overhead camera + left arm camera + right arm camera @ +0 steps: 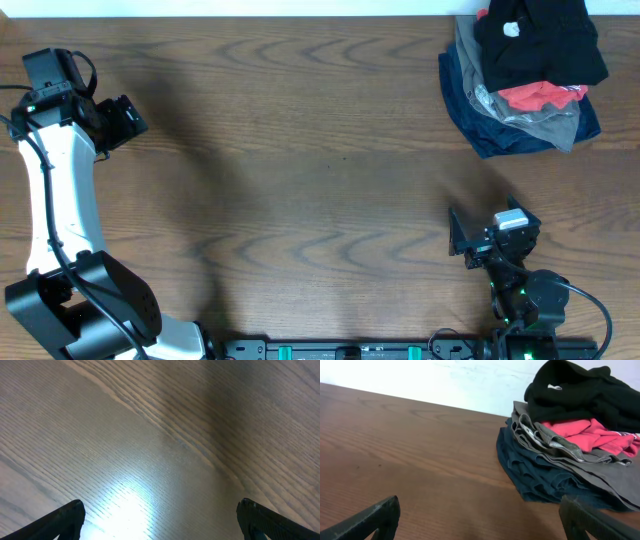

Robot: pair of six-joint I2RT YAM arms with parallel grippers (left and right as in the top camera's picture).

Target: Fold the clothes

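Note:
The clothes, a crumpled black garment (545, 35) with a small white tag (554, 387), lie on top of a pile at the table's far right corner. In the right wrist view the black garment (580, 395) sits high on the right. My right gripper (487, 217) is near the front right of the table, well short of the pile, and faces it. Its jaws (480, 505) are open with only wood between them. My left gripper (128, 120) hovers at the far left, open over bare wood (160, 510), far from the pile.
Under the black garment lie a red shirt (535, 95), a grey garment (548, 125) and a navy garment (480, 115). The pile sits against the table's back edge by a white wall (445, 380). The left arm's white link (60, 200) runs along the left side.

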